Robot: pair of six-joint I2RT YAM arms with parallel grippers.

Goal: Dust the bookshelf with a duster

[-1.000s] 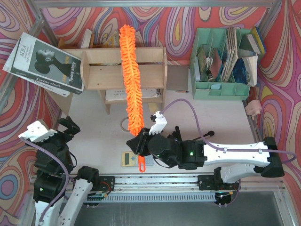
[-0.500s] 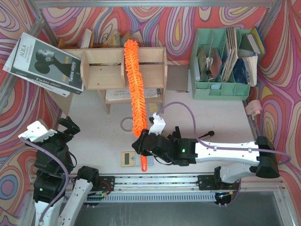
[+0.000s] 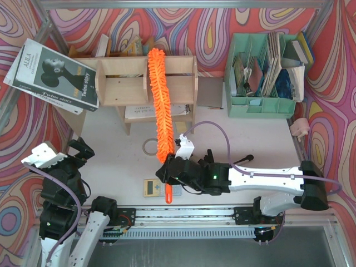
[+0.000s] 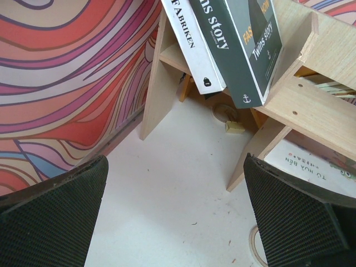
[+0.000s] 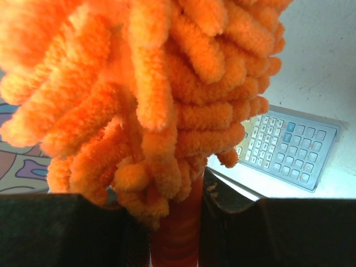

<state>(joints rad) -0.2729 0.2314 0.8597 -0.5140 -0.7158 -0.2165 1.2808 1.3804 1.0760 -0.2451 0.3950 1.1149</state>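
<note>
While the R gripper point(image 3: 167, 170) is clamped on the duster point(image 3: 160, 105) at its thin handle, just under the fluffy head, the head runs up from beside the calculator point(image 3: 150, 187) & crosses the bookshelf point(image 3: 119, 89) front to back, right of centre; can't tell if it touches. L gripper point(image 4: 178, 217) hangs w/ fingers wide apart, holding nothing, facing the shelf's left legs & leaning books point(image 4: 233, 50).

The duster point(image 3: 160, 105) has slid toward the bottom of the frame. Its tip, 1 second ago past the bookshelf's point(image 3: 119, 83) far edge, now reaches only a little past it. The right gripper point(image 3: 166, 171) sits slightly lower, and the ring point(image 3: 146, 148) left of it is uncovered.
</note>
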